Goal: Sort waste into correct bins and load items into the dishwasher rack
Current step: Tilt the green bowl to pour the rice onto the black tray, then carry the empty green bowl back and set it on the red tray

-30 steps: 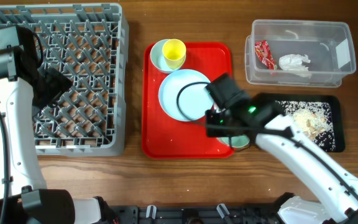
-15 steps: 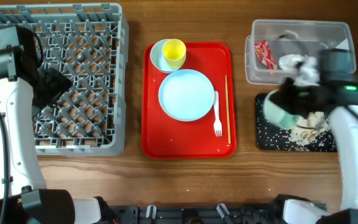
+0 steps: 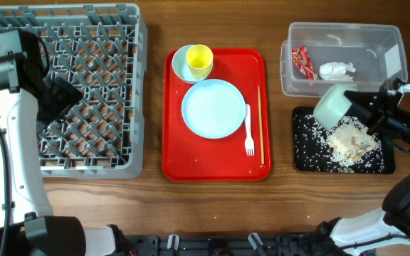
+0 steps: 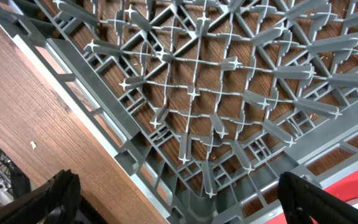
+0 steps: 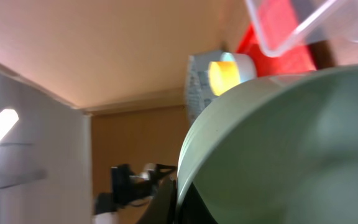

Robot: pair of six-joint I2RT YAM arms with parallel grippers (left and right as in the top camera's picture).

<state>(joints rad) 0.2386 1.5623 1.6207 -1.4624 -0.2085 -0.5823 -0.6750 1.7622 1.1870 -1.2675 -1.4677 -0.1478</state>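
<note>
Since half a second ago the right gripper [image 3: 360,108] has lifted the pale green bowl [image 3: 331,107] from low over the black tray [image 3: 305,155] up to that tray's far left corner. A second ago the same arm was over the near right corner of the red tray [image 3: 216,168]. The left arm has not shifted. We see the right fingers pinching the bowl's rim, with the bowl tipped on its side and hanging off their tips. A heap of rice scraps [image 3: 351,139] lies on the black tray just below these fingers, with loose grains scattered around it. Just beyond them stands the clear bin [image 3: 344,30], which holds a red wrapper [image 3: 303,62] and a crumpled white tissue [image 3: 337,70]. The wrapper's print is too small for us to read. The left gripper [image 4: 182,208] hovers with its fingers [image 4: 61,196] spread wide, and the grey dishwasher rack [image 3: 84,85] lies directly under them with no dishes in its grid. Well to the right of the left fingers, the red tray carries a blue plate [image 3: 213,108], a white fork [image 3: 248,131], a thin wooden stick [image 3: 261,124] and a yellow cup [image 3: 199,60] sitting in a second bowl [image 3: 179,65]. Strips of bare table [image 3: 155,107] separate the rack from the red tray, and the red tray from the black tray.
</note>
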